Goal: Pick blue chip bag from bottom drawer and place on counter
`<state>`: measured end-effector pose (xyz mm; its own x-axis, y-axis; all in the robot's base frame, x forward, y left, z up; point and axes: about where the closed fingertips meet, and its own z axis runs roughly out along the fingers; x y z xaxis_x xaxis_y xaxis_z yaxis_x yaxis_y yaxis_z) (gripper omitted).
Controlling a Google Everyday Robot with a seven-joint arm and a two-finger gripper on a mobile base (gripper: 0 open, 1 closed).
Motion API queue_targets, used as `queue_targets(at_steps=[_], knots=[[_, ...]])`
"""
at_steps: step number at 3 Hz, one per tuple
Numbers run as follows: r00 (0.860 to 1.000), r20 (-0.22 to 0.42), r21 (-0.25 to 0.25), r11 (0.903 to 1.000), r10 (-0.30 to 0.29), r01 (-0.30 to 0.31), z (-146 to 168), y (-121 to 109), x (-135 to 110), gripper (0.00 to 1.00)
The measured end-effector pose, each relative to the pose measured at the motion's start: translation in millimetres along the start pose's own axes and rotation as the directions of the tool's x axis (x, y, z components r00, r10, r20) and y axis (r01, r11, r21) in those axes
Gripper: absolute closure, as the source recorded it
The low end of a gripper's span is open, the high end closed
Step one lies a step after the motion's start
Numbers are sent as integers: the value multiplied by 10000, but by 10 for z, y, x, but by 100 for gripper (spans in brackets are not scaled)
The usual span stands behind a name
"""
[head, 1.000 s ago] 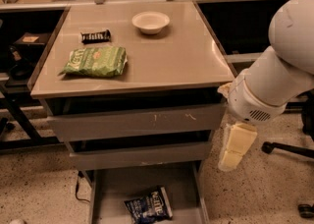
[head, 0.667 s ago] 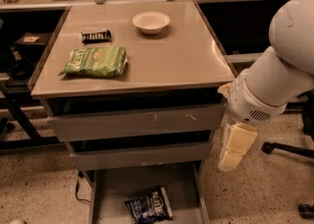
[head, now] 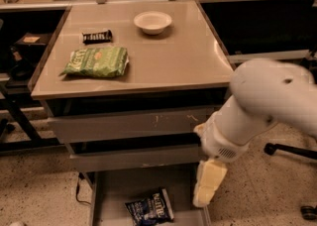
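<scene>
Tool (head: pixel 204 196) hangs near blue chip bag (head: pixel 150 207) at bottom drawer (head: pixel 130 185) edge

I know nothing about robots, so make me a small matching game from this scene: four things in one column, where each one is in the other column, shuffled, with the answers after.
Things:
1. blue chip bag
2. green chip bag
3. white bowl
4. gripper

Places:
A. near the back of the counter
B. lying on the floor of the open bottom drawer
C. hanging low by the bottom drawer's right side
D. on the counter's front left part

Pairs: 1-B, 2-D, 3-A, 4-C
</scene>
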<state>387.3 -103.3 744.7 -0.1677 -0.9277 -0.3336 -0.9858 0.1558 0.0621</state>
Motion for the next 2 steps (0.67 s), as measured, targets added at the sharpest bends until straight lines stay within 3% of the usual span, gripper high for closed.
queue_targets(at_steps=[2], knots=[[9973, 717, -1567, 9876, 156, -42, 1157, 243, -85, 0]])
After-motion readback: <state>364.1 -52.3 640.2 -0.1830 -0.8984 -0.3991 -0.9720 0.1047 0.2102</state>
